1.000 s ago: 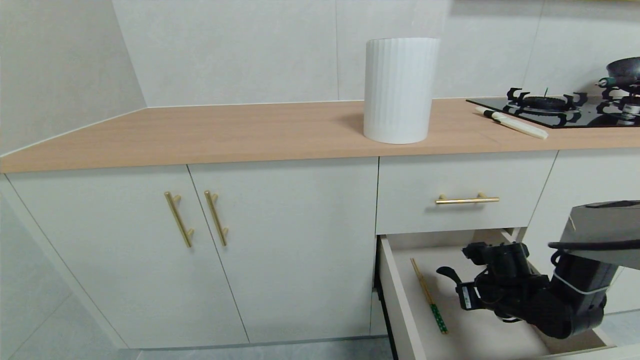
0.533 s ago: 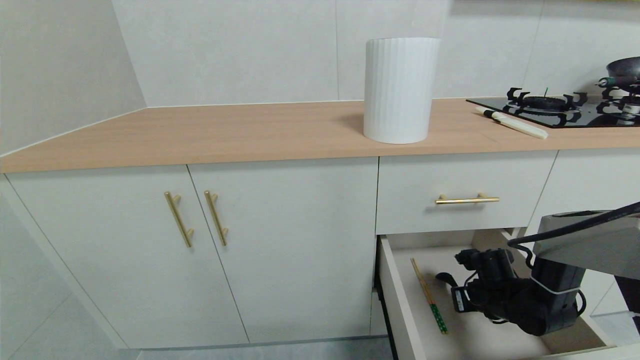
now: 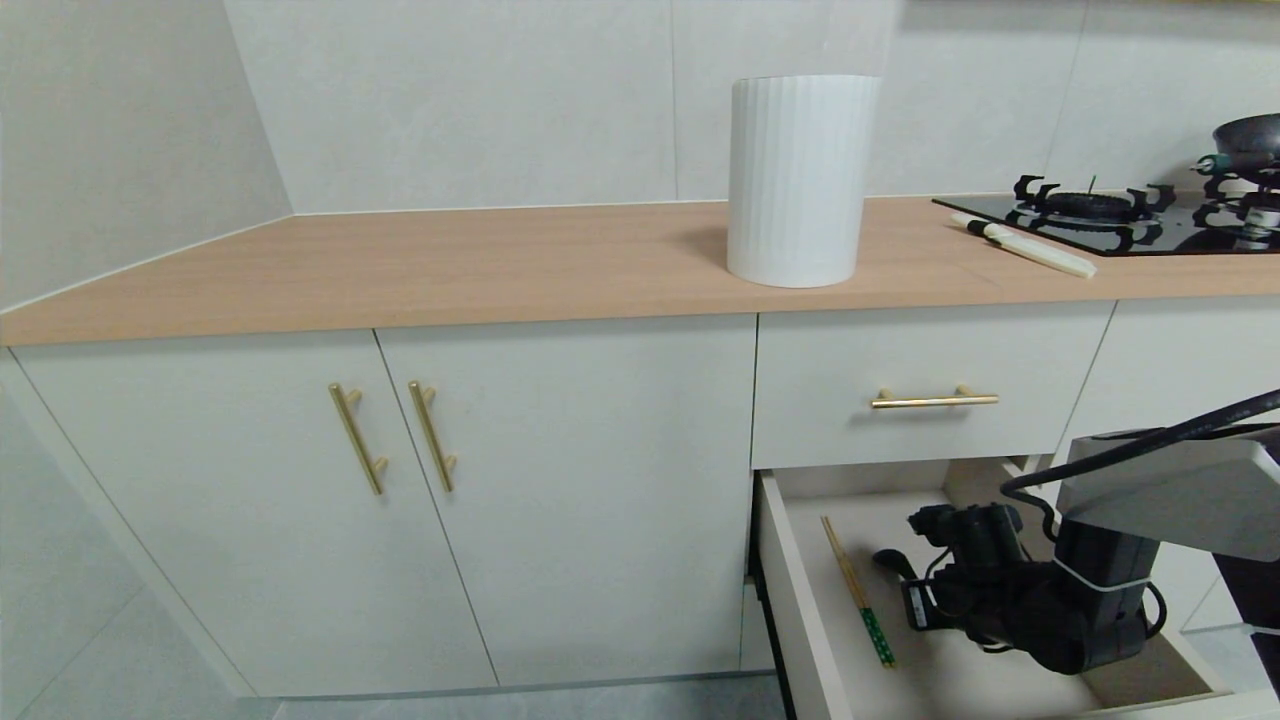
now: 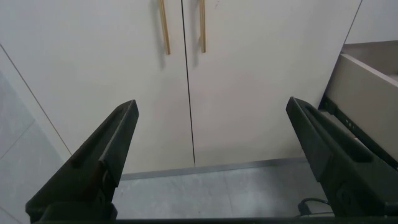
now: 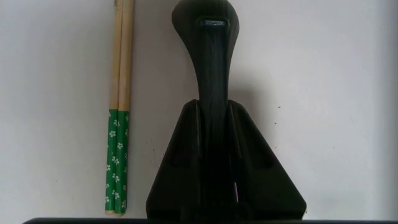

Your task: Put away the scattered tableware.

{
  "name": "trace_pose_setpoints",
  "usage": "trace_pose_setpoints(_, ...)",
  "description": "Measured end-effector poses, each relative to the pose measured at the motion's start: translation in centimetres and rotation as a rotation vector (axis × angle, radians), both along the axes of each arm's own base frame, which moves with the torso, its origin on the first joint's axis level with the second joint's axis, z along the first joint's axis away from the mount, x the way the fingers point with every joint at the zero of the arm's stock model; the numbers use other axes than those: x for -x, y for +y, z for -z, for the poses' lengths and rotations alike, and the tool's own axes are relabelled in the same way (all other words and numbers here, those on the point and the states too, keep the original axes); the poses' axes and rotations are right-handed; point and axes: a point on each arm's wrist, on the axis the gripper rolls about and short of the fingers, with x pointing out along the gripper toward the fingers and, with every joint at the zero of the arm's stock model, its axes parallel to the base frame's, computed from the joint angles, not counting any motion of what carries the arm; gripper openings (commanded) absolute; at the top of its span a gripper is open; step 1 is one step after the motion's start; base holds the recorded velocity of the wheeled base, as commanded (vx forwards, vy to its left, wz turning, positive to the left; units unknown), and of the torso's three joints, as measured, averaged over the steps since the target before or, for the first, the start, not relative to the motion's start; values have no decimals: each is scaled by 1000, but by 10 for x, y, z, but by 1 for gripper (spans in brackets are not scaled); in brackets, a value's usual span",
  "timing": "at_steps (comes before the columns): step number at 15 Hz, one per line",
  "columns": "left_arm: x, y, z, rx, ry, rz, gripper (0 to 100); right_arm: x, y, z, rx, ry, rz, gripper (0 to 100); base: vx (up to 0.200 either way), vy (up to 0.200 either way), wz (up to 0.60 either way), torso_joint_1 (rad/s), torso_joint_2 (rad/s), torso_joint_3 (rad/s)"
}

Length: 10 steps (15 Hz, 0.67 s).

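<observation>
- Right gripper, low inside the open drawer: clenched on the black spoon by its handle, bowl poking forward.
- Spoon just beside the chopsticks, parallel, not touching.
- Probably light, stiff, smooth; narrow handle prone to swivel. Mid-handle hold looks soundest.
- Left gripper: spread wide, empty, facing the cabinet doors.

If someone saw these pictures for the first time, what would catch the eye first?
The open drawer at lower right draws the eye: the right claw holds a black spoon over its floor, beside a pair of chopsticks with green ends lying inside. Next comes the tall white ribbed jar standing on the wooden counter above.
</observation>
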Motion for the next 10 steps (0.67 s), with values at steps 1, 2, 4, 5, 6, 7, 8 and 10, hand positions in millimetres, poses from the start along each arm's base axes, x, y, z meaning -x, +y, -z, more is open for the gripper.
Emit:
trace_pose_setpoints(1,0,0,0,0,0,0,100,0,0,0,1,0,0,0,0,0,0,0,0,0)
trace_pose_setpoints(2,0,0,0,0,0,0,100,0,0,0,1,1,0,0,0,0,0,0,0,0)
trace_pose_setpoints(4,0,0,0,0,0,0,100,0,0,0,3,-1,3,100,0,0,0,0,0,0)
trace_pose_setpoints(5,0,0,0,0,0,0,100,0,0,0,3,-1,3,100,0,0,0,0,0,0)
trace_pose_setpoints(6,0,0,0,0,0,0,100,0,0,0,3,-2,2,100,0,0,0,0,0,0)
trace_pose_setpoints(7,0,0,0,0,0,0,100,0,0,0,3,-2,3,100,0,0,0,0,0,0)
trace_pose_setpoints(8,0,0,0,0,0,0,100,0,0,0,3,-2,2,100,0,0,0,0,0,0)
trace_pose_setpoints(10,0,0,0,0,0,0,100,0,0,0,3,-1,3,100,0,0,0,0,0,0)
